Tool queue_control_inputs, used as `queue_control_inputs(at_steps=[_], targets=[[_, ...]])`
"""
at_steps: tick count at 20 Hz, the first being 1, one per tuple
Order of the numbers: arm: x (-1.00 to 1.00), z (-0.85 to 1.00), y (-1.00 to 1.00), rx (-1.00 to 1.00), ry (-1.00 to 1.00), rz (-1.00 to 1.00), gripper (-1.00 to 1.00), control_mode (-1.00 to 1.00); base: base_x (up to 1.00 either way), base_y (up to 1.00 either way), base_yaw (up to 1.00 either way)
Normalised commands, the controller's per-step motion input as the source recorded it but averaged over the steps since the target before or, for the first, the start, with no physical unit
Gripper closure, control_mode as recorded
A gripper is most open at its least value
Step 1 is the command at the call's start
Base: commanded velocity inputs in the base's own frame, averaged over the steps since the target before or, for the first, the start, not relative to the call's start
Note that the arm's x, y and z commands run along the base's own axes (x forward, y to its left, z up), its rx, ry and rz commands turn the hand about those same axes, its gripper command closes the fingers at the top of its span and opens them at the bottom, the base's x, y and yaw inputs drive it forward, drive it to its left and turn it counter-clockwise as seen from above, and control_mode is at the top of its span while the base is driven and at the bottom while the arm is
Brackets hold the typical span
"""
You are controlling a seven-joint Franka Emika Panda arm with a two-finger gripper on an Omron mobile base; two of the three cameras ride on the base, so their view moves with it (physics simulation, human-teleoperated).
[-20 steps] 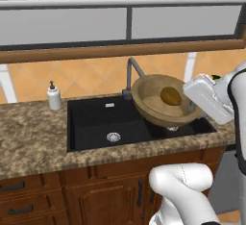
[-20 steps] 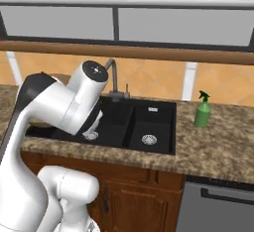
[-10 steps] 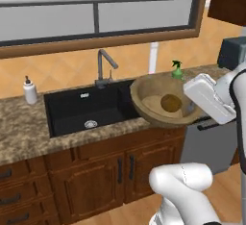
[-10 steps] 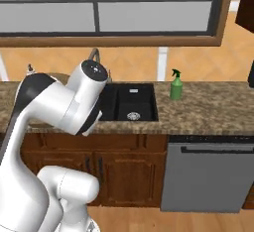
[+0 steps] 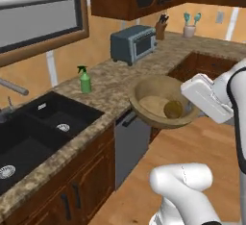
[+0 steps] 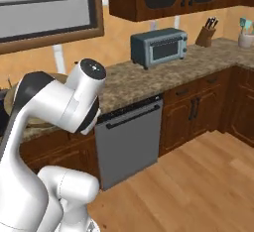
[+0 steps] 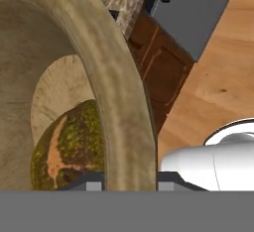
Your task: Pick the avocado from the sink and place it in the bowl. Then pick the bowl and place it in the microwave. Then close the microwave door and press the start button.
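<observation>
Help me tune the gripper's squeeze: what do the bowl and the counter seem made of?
The bowl looks wooden: tan-brown, matte, faintly grained, with a thick rim held in the gripper. The counter looks like polished granite, speckled brown and grey. Everything here is rendered, so both are guesses from surface texture alone.

Bowl (image 5: 154, 105): tan-brown, wood-grained. Avocado (image 5: 173, 109): olive, with orange-brown streaks in the hand view. Sink (image 5: 33, 137): black. Spray bottle (image 5: 85, 80): green. Toaster oven (image 5: 133, 44): blue-grey. Counter (image 5: 113, 82): speckled brown granite.
</observation>
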Motion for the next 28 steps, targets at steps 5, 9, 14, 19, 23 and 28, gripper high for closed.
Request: queue_control_inputs(at_steps=[5,9,14,19,23,28], targets=[[0.0,0.0,0.0,0.0,0.0,0.0,1.0,1.0,-0.2,0.16,-0.94],[0.0,0.0,0.0,0.0,0.0,0.0,1.0,1.0,-0.08,-0.18,-0.79],[0.0,0.0,0.0,0.0,0.0,0.0,1.0,1.0,0.21,-0.92,-0.49],[0.0,0.0,0.0,0.0,0.0,0.0,1.0,1.0,0.79,-0.94,-0.32],[0.0,0.0,0.0,0.0,0.0,0.0,1.0,1.0,1.0,-0.33,-0.2],[0.0,0.0,0.0,0.0,0.0,0.0,1.0,1.0,1.0,-0.11,-0.08]])
